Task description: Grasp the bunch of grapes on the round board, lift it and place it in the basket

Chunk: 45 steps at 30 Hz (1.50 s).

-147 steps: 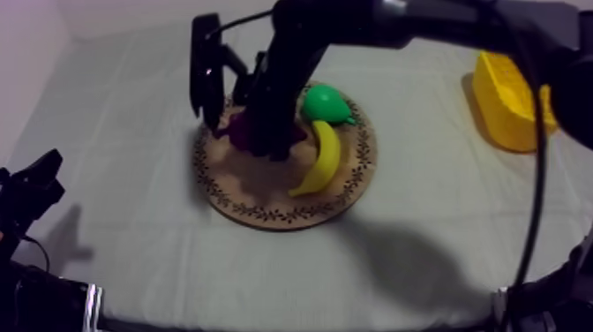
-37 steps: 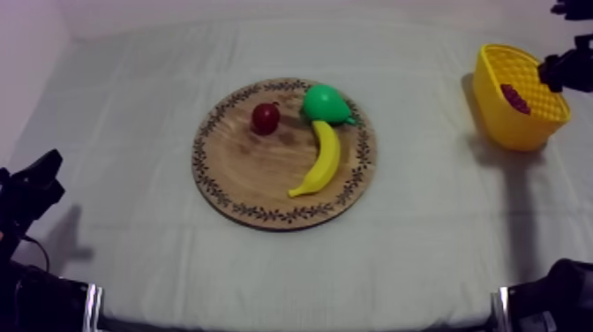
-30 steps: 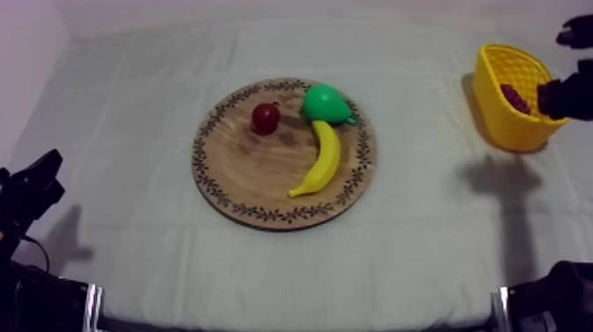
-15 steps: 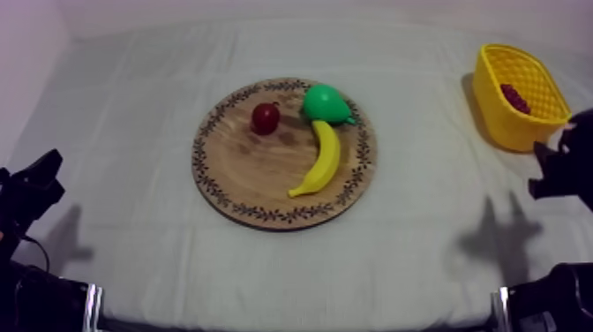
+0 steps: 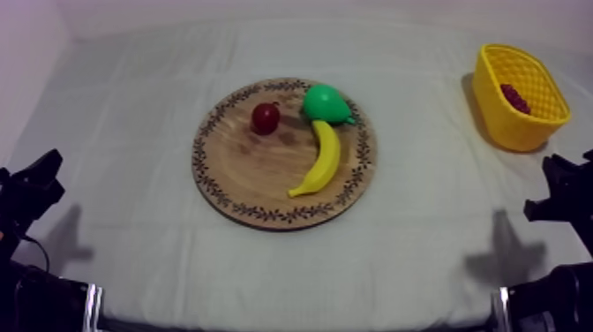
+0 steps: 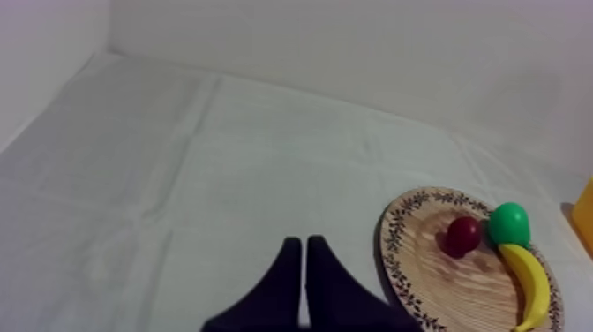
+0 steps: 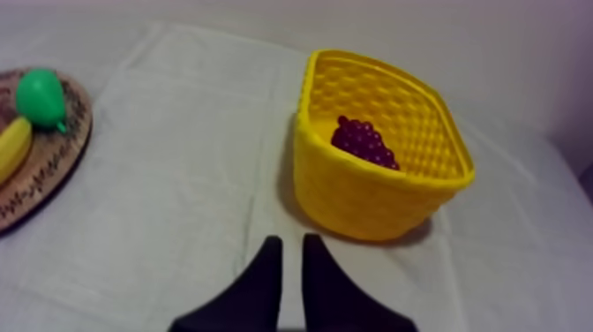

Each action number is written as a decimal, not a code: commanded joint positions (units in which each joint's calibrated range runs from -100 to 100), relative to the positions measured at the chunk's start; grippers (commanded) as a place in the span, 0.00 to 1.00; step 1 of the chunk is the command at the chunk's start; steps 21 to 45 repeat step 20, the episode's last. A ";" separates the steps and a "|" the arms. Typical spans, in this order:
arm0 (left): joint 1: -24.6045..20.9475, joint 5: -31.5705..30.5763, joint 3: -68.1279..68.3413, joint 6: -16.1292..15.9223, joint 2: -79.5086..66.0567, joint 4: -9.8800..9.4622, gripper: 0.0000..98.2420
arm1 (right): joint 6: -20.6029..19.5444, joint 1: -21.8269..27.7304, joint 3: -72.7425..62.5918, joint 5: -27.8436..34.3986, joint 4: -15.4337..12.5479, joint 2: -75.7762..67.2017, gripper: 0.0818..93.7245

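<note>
Right gripper: fingers together in a narrow wedge, holding nothing, low over the cloth and facing the yellow basket.
Left gripper: likewise closed and empty, beside the round wooden board.
Bunch of grapes: inside the basket, towards its near left wall; task judged complete.
Board contents: banana, pear, small red fruit.
Risk: the basket looks light; a stray swing of the right arm could tip it and spill the grapes.
</note>
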 commanded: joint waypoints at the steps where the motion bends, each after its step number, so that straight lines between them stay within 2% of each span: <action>1: -0.01 -0.03 -0.04 0.00 0.00 -0.04 0.00 | -5.57 -0.17 0.08 1.21 0.96 0.00 0.02; 4: -0.01 -0.03 -0.04 -0.01 0.00 -0.04 0.00 | -4.26 -0.34 0.14 1.97 1.52 -0.05 0.01; 9: -0.01 -0.03 -0.04 -0.01 0.00 -0.04 0.00 | 1.55 -0.41 0.29 2.26 1.84 -0.08 0.01; 13: -0.01 -0.03 -0.04 -0.01 0.00 -0.04 0.00 | 3.93 -0.42 0.37 2.31 1.89 -0.08 0.01; 45: -0.01 -0.03 -0.04 -0.01 0.00 -0.04 0.00 | 3.95 -0.43 0.40 2.32 1.86 -0.08 0.01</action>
